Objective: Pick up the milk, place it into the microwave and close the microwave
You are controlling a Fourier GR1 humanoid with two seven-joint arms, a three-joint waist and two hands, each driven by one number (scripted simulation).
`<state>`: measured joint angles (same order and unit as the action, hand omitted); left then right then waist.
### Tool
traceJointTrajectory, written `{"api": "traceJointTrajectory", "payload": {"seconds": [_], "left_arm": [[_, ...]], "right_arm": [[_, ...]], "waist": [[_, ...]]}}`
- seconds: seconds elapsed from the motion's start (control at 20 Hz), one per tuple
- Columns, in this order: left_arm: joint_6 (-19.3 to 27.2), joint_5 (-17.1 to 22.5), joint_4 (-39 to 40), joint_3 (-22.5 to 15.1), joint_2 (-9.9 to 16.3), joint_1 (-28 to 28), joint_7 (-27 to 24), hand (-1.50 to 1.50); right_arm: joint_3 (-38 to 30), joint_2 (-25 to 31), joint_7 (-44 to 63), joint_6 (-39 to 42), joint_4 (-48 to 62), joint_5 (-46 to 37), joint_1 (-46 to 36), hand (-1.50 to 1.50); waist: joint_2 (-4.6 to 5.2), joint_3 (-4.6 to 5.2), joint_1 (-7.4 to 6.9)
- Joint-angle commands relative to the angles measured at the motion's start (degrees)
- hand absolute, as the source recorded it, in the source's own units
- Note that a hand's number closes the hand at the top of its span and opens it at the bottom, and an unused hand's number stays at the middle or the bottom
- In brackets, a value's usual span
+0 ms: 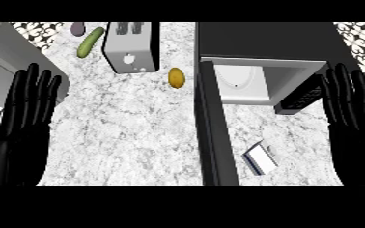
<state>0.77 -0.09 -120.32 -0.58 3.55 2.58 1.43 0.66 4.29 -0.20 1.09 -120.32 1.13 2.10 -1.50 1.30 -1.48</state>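
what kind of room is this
Most likely a kitchen: a speckled stone counter carries a toaster, an open microwave and a cucumber.

A single head view looks steeply down onto the counter (135,125) from above.

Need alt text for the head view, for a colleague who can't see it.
Microwave with its door swung open; the milk carton lies on the counter before it. Both black hands, left and right, rest open at the edges; toaster, cucumber and potato sit behind.
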Motion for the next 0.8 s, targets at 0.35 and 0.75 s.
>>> {"api": "traceJointTrajectory", "payload": {"seconds": [0.35,0.75], "left_arm": [[8.2,-2.9,-4.7,-14.8,-3.5,7.7,3.8,-1.50],[18.1,-7.6,6.6,-28.6,-3.5,13.5,-11.4,-1.50]], "right_arm": [[8.6,-1.1,-5.7,6.7,-7.1,1.5,20.7,-1.50],[9.4,0.6,-18.3,12.0,-8.6,0.0,37.5,-1.50]], "waist": [[1.22,-1.36,2.00],[1.25,-1.29,2.39]]}}
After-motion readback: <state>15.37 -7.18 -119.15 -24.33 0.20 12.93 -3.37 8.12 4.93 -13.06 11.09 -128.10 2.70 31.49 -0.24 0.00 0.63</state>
